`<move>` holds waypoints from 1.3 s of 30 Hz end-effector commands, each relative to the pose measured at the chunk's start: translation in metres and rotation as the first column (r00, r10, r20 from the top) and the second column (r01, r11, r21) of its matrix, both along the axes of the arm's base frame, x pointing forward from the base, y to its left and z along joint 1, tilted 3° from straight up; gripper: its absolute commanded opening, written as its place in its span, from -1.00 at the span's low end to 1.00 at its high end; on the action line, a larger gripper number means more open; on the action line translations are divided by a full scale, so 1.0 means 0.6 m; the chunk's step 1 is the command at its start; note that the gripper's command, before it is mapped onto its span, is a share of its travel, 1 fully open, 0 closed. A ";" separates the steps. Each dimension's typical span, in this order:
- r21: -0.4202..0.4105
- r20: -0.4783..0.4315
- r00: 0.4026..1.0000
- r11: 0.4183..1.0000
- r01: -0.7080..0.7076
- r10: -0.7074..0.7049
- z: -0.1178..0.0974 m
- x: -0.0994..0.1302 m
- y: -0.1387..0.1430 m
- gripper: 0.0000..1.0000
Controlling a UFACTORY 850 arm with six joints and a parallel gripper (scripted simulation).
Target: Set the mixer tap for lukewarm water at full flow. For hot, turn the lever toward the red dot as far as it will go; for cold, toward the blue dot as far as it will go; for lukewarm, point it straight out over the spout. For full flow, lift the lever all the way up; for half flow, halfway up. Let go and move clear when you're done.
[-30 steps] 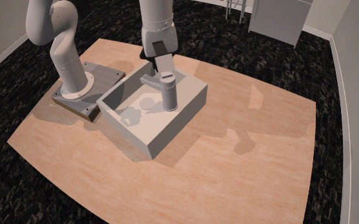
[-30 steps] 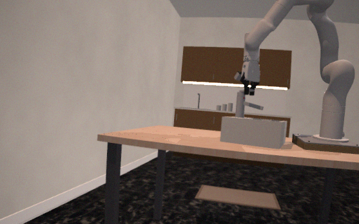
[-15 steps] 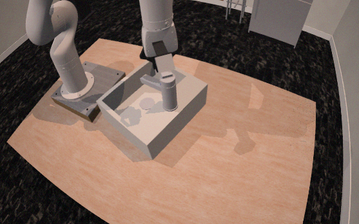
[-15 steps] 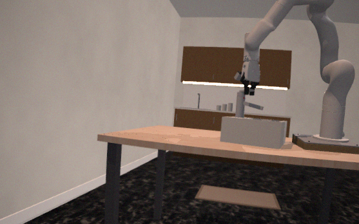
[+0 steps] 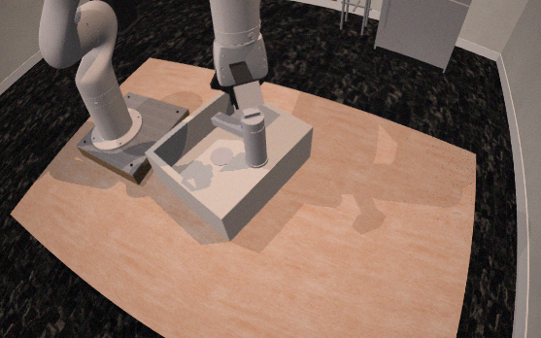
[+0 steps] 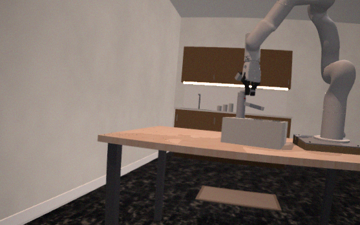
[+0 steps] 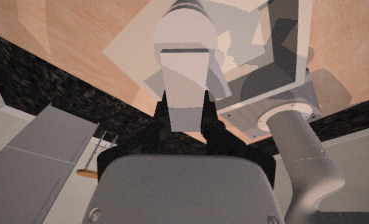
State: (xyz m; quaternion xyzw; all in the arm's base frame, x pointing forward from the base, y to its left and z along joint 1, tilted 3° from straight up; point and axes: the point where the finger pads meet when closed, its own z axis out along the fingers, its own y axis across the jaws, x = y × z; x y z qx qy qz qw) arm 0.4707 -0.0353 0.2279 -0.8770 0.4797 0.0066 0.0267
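Note:
A grey mixer tap (image 5: 255,143) (image 6: 240,107) stands upright in a grey sink block (image 5: 261,194) (image 6: 254,133). Its spout (image 5: 223,120) (image 6: 255,107) reaches out over the basin. The flat lever (image 7: 186,92) runs from the tap's top towards my wrist, turned well aside from the spout in the top view. A blue dot (image 5: 238,127) and a red dot (image 6: 245,97) mark the tap body. My gripper (image 5: 243,94) (image 6: 251,91) (image 7: 186,99) is shut on the lever's outer end, one black finger on each side.
The sink block sits on a wooden table (image 5: 310,272) (image 6: 187,141). My arm's base plate (image 5: 156,114) (image 6: 330,147) stands close beside it. A white cabinet (image 5: 419,29) stands on the floor beyond the table.

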 end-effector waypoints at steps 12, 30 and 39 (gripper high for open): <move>-0.009 0.019 0.939 0.940 -0.342 0.342 0.000 -0.025 -0.024 -1.00; -0.017 0.027 0.850 0.851 -0.525 0.525 -0.001 -0.035 -0.041 -1.00; -0.017 0.027 0.850 0.851 -0.525 0.525 -0.001 -0.035 -0.041 0.42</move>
